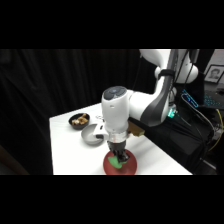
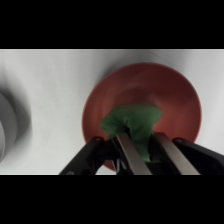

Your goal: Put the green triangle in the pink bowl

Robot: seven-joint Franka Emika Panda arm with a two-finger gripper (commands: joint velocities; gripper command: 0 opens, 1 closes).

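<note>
fingers [image 2: 142, 152] pinching the green triangle [image 2: 132, 122], held between the tips and hanging just past them. lowered straight over the pink bowl [image 2: 177, 90], right beneath the tips, probably so that a release drops it inside. grey bowl [image 1: 91, 134] and black bowl [image 1: 79, 120] well off to one side on the tabletop [image 1: 67, 150].

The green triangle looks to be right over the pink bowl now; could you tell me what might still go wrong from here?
1. The green triangle sits between the fingers of the gripper above the pink bowl; released from a height, it might bounce out of the shallow dish.
2. The bowl lies right under the fingers in the side view, so a downward nudge could tip or push it aside.
3. The grey bowl stands close by; a wide retreat might clip it.
</note>
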